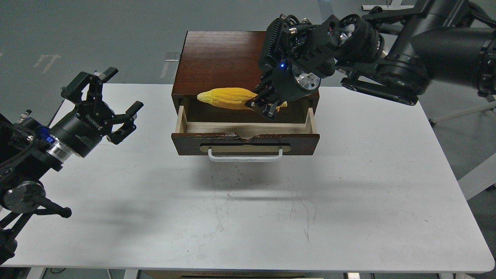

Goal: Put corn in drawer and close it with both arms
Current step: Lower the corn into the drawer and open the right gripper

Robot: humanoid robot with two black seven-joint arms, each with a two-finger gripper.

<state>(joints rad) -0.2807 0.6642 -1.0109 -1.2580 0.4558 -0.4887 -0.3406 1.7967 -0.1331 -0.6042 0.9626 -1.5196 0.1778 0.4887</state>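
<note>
One corn [228, 98] cob is in view. One drawer [245, 142] stands pulled out, with one white bar handle [245, 155] on its front, and it belongs to one dark wooden cabinet [221, 58]. One white table [348, 217] carries them. Two black arms reach in, making two grippers: one left gripper [112, 106] and one right gripper [265, 106].

You get a bright, evenly lit view, sharp from edge to edge with no visible blur. Light falls from overhead, so the white table [348, 193] shows soft grey shadows: one below the open drawer [245, 142] front, another toward its left edge. There is no harsh glare, and the black arms stay dark with little detail.
</note>
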